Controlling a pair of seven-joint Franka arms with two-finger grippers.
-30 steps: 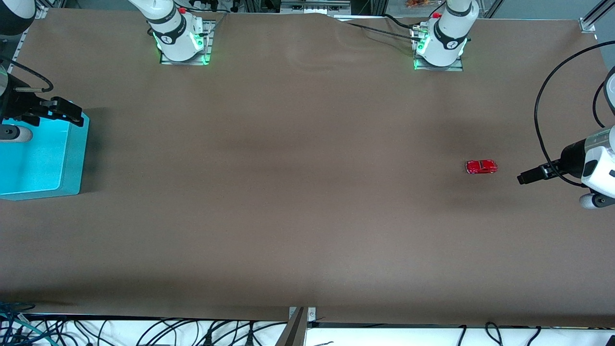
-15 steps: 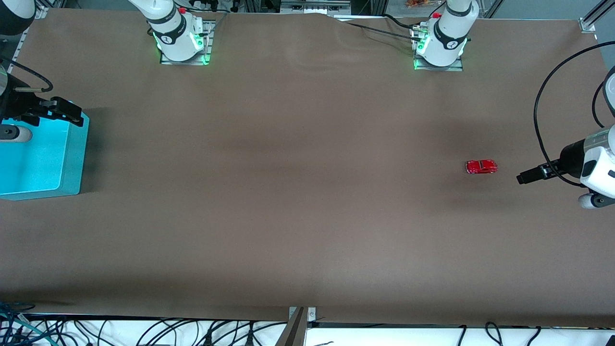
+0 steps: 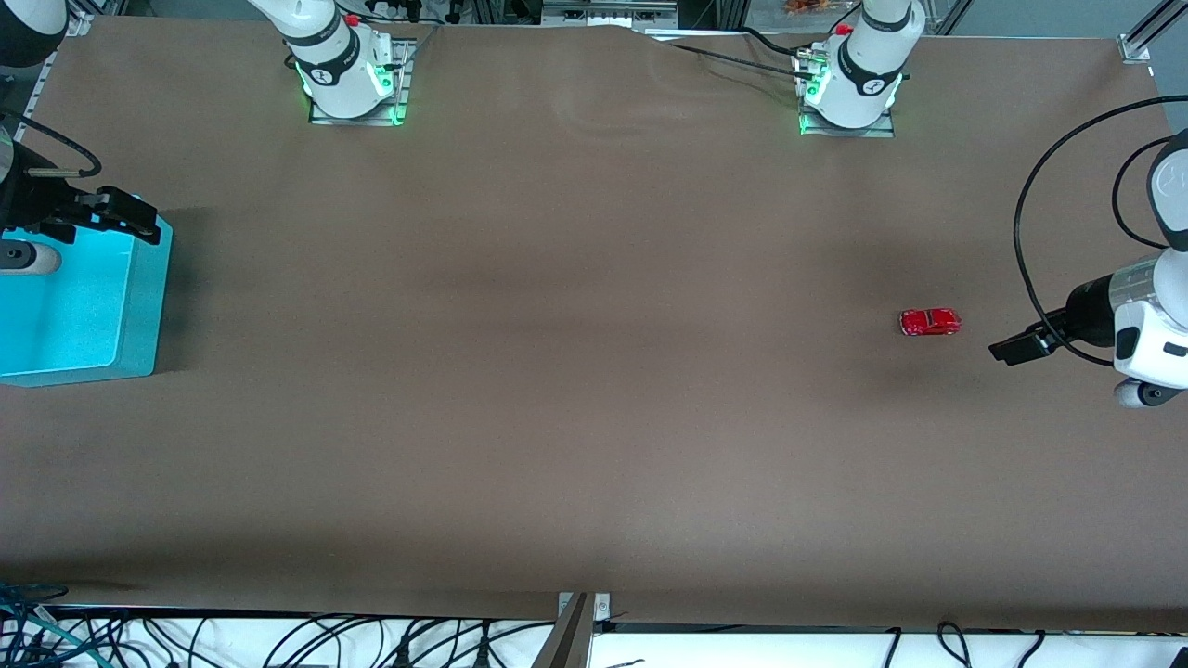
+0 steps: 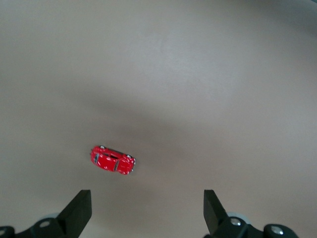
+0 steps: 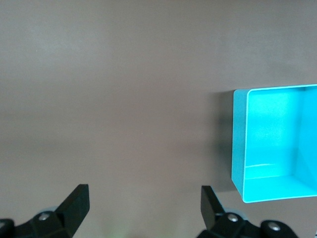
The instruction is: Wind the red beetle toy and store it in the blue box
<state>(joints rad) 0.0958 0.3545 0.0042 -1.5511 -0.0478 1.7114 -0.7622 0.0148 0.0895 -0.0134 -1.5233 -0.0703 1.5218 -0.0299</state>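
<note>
Reaching in from the left arm's end of the table: the left gripper (image 3: 1007, 351), hanging low over the brown table (image 3: 594, 417) just beside the red beetle toy (image 3: 930, 322), fingers (image 4: 79, 210) spread wide and released, gripping nothing. Pointing toward the toy, forearm roughly level, black cable looping above the wrist.

Hovering at the right arm's end of the table: the right gripper (image 3: 125, 215), over the corner of the blue box (image 3: 139, 306) farthest from the front camera, fingers (image 5: 74, 203) likewise parted and carrying nothing.

Counting one toy, one box, two arms.

Sitting on its wheels on bare tabletop near the left arm's end: the red beetle toy (image 4: 112, 159), alone, well apart from the box, roughly midway between the table's long edges.

Standing against the table edge at the right arm's end: the blue box (image 5: 238, 148), open-topped, showing only its bright turquoise floor and walls inside.
</note>
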